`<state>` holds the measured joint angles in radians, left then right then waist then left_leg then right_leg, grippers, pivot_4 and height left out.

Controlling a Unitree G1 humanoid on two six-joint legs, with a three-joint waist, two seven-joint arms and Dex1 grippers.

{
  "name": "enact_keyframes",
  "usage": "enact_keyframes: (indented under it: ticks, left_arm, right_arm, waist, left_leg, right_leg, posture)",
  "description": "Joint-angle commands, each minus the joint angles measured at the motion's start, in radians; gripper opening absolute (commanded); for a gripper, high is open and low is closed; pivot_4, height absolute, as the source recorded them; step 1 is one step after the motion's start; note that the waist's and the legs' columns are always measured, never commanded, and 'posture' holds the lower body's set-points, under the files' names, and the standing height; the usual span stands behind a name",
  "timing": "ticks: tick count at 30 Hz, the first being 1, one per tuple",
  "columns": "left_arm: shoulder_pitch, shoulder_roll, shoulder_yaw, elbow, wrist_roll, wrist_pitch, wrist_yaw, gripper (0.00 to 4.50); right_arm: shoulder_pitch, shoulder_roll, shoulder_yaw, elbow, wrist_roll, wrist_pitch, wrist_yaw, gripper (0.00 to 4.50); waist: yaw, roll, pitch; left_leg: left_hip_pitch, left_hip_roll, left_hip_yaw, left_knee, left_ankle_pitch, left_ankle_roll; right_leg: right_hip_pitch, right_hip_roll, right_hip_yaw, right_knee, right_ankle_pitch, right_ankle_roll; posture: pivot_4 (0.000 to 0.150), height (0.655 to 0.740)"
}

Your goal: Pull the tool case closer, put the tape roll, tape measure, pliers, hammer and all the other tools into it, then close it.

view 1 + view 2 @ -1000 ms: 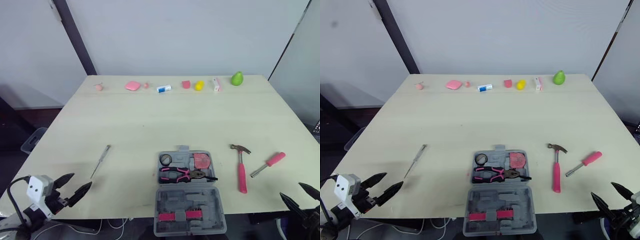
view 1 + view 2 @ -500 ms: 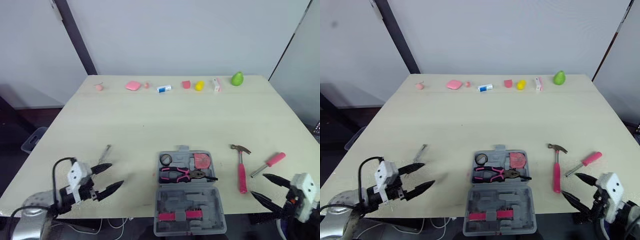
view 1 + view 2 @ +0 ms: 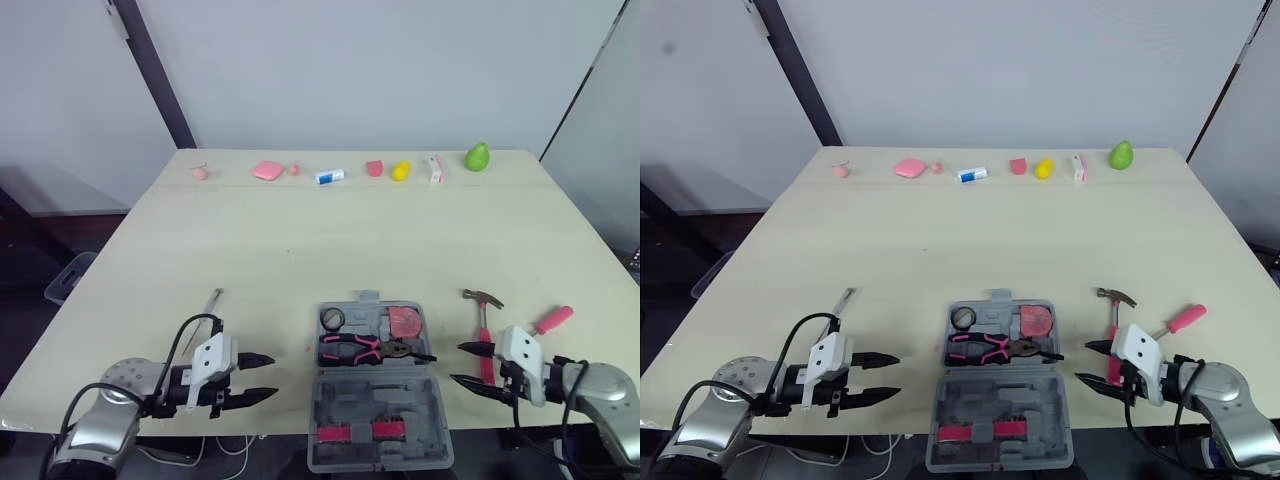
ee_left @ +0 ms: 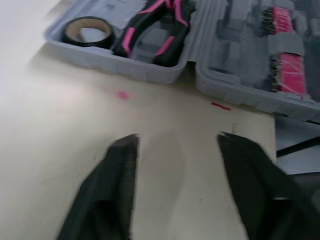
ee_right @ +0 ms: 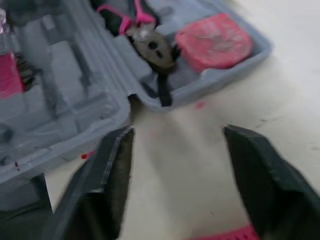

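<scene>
Counter [image 3: 300,230] unchanged. Tool case [image 3: 375,400] is lying open at the near edge, centred, in the same spot as 1.0 s ago; not yet pulled. Left tool [image 3: 272,376] has been brought in from the near-left corner and is now placed just left of the case, fingers apart, nothing held. Right tool [image 3: 457,362] has been brought in from the near-right corner and is now sat between the case and the hammer [image 3: 481,312], fingers apart, nothing held. Hammer is still on the counter right of the case, not moved. Pink-handled screwdriver [image 3: 545,322] is further right, thin screwdriver [image 3: 205,308] is left of the case; both not moved. Pliers [image 3: 365,349], tape measure [image 3: 404,321] and tape roll [image 3: 332,319] are already seated in the case's far half.
</scene>
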<state>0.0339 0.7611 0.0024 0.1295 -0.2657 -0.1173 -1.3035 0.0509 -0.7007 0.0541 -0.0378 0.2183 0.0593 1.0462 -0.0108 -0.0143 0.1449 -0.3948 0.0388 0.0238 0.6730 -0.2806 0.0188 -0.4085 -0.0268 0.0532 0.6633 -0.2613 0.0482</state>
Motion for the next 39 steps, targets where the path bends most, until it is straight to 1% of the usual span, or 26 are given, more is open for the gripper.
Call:
enact_keyframes:
  ticks: [1,3,4,13,19,25,29,39]
  left_arm:
    - [-0.015,-0.008,-0.025,-0.011,0.004,0.005,0.001,1.00]
    - [-0.032,-0.012,-0.049,0.002,0.018,0.010,-0.005,0.15]
    - [-0.039,-0.014,-0.058,0.009,0.026,0.007,-0.005,0.00]
    - [-0.085,-0.030,-0.111,0.061,0.059,0.026,0.008,0.00]
    - [-0.089,-0.044,-0.118,0.080,0.062,0.022,0.012,0.00]
    - [-0.098,-0.050,-0.128,0.086,0.066,0.021,0.016,0.00]
    - [-0.096,-0.073,-0.145,0.067,0.063,0.046,0.027,0.00]
    - [-0.151,-0.118,-0.178,0.127,0.109,0.034,0.060,0.00]
  right_arm:
    - [-0.032,0.001,0.031,0.020,-0.026,-0.027,0.016,1.25]
    - [-0.056,0.000,0.064,0.040,-0.053,-0.031,0.022,0.37]
    - [-0.065,-0.002,0.077,0.048,-0.064,-0.034,0.025,0.03]
    - [-0.112,0.030,0.135,0.088,-0.094,-0.059,0.030,0.03]
    - [-0.122,0.055,0.136,0.083,-0.089,-0.056,0.021,0.03]
    - [-0.120,0.055,0.144,0.094,-0.109,-0.064,0.017,0.03]
    - [-0.122,0.051,0.149,0.109,-0.129,-0.081,0.010,0.03]
    - [-0.120,0.059,0.151,0.119,-0.138,-0.092,0.010,0.03]
  waist:
    - [0.000,0.000,0.000]
    - [0.000,0.000,0.000]
    - [0.000,0.000,0.000]
    - [-0.001,0.000,0.000]
    - [-0.001,0.000,0.000]
    - [-0.001,0.000,0.000]
    - [-0.001,0.000,0.000]
    - [0.000,0.000,0.000]
  left_leg:
    - [0.000,0.000,0.000,0.000,0.000,0.000]
    - [0.000,0.000,0.000,0.000,0.000,0.000]
    - [0.000,0.000,0.000,0.000,0.000,0.000]
    - [0.000,0.000,0.000,0.001,0.000,0.000]
    - [0.000,0.000,-0.001,0.002,0.000,0.000]
    - [0.000,0.000,-0.001,0.002,0.000,0.000]
    - [0.000,0.000,-0.001,0.002,0.000,0.000]
    - [0.000,0.000,-0.001,0.007,0.000,0.000]
  right_leg:
    - [0.000,0.000,0.000,0.000,0.000,0.000]
    - [0.000,0.000,0.000,0.001,0.000,0.000]
    - [0.000,0.000,0.000,0.001,0.000,0.000]
    - [0.000,0.001,0.000,0.001,0.000,0.000]
    - [0.000,0.001,0.000,0.001,0.000,0.000]
    - [0.000,0.001,0.000,0.002,0.000,0.000]
    - [0.000,0.001,0.000,0.002,0.000,0.000]
    - [0.000,0.001,-0.001,0.007,0.000,0.000]
  posture:
    - [0.150,0.7400]
    - [0.150,0.7400]
    - [0.150,0.7400]
    - [0.150,0.7400]
    - [0.150,0.7400]
    - [0.150,0.7400]
    - [0.150,0.7400]
    - [0.150,0.7400]
